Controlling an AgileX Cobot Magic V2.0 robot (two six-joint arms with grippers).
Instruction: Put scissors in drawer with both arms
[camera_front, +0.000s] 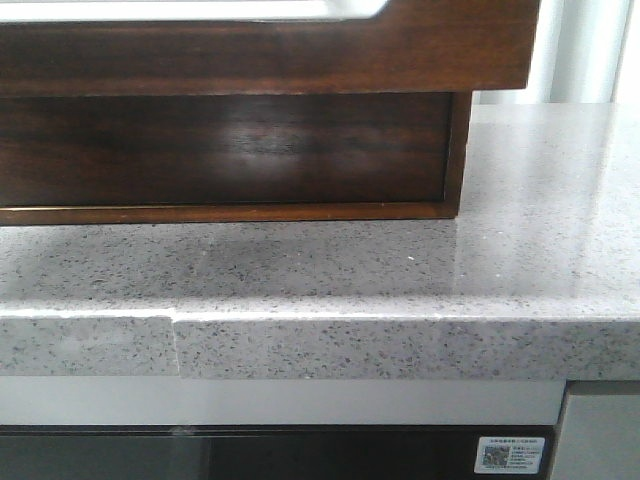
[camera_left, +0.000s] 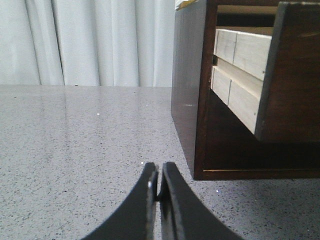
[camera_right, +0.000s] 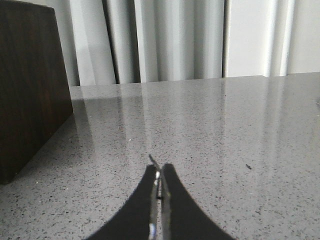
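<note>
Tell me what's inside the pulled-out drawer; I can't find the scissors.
The drawer stands pulled out of the cabinet, showing only its dark front and pale plank side. Its inside is hidden in every view, and the scissors are in my right gripper.

A dark wooden cabinet (camera_front: 230, 150) sits on a speckled grey countertop (camera_front: 400, 270), blocking the back left. Its upper drawer (camera_left: 290, 75) juts out, overhanging the space below. Bare counter runs in front and to the cabinet's right, back to pale curtains (camera_right: 175, 40).
</note>
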